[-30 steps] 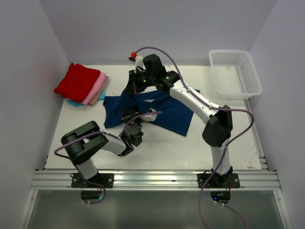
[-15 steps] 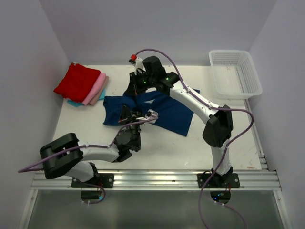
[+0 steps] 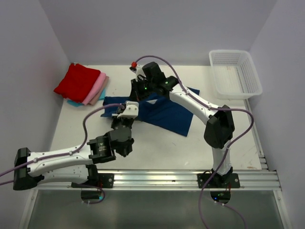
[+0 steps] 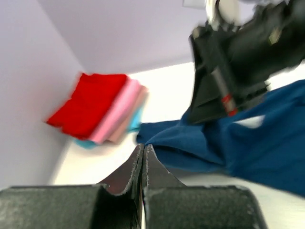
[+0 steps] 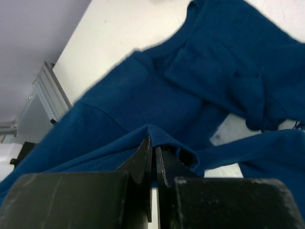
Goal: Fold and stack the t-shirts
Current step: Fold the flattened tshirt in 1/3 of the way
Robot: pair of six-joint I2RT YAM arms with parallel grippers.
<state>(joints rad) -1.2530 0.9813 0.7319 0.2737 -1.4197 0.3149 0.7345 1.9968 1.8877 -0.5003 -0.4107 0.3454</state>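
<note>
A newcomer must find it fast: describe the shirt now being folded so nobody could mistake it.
On the white table, look midway between the folded stack at far left and the white mesh basket at far right. There lies the navy blue t-shirt, a fold pinched in the right pincer. It alone is dark and unfolded; the stacked tees are red, pink and teal.

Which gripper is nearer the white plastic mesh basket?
Right. The right gripper pinches the navy blue t-shirt left of the basket; the left gripper is further left along that shirt.
</note>
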